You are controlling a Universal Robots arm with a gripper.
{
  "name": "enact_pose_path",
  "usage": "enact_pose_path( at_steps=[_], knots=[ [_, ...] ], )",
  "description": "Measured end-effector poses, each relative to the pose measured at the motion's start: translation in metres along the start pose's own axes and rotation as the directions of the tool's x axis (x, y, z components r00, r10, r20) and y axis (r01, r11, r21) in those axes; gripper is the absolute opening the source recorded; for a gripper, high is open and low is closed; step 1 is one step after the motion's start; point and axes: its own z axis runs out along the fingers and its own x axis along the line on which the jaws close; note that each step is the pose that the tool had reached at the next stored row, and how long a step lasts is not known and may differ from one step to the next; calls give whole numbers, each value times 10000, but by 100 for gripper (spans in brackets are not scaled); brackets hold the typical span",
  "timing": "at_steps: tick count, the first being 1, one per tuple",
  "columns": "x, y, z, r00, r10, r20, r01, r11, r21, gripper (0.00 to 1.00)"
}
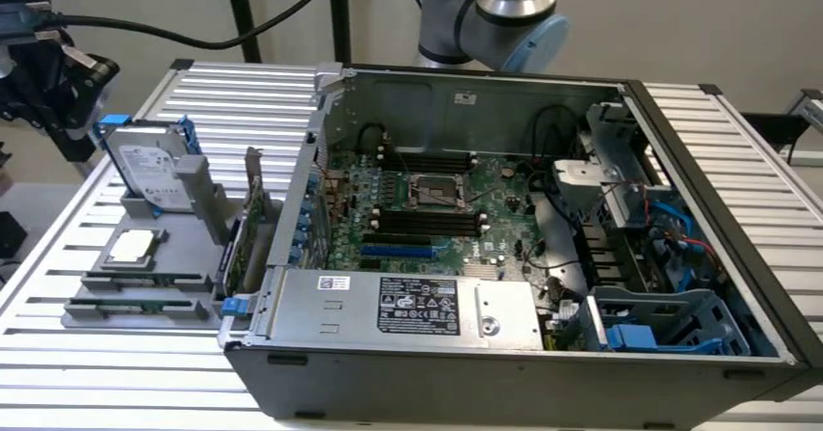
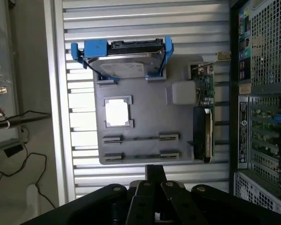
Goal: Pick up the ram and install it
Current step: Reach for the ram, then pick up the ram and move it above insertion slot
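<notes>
Two thin green ram sticks (image 1: 139, 280) (image 1: 134, 306) stand on edge in the slotted holders of a grey tray (image 1: 193, 257) at the exterior view's left. In the wrist view they are thin lines (image 2: 140, 138) (image 2: 140, 155) between their end holders. My black gripper (image 1: 58, 103) hangs high over the table's far left corner, close to the tray's far end. In the wrist view its fingers (image 2: 155, 174) meet at the centre with nothing between them, a short way off the tray's edge. Black memory slots (image 1: 425, 222) lie on the motherboard inside the open computer case (image 1: 515, 354).
The tray also carries a silver hard drive with blue rails (image 1: 145, 166) (image 2: 124, 63), a square silver processor (image 1: 133, 246) (image 2: 117, 112) and an upright expansion card (image 1: 247, 224) (image 2: 203, 117). The case wall (image 1: 299, 209) rises right beside the tray. Cables hang by the gripper.
</notes>
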Motion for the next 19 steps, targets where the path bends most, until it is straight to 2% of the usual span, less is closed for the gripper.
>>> enact_pose_path(
  at_steps=[6, 9, 19],
  knots=[
    [-5, -80, 72, 9998, -183, -21, 183, 9998, -1, 11],
    [-7, -106, 98, 9997, -239, -23, 239, 9997, -51, 11],
    [-7, -107, 99, 9997, -240, -23, 240, 9997, -54, 11]
  ],
)
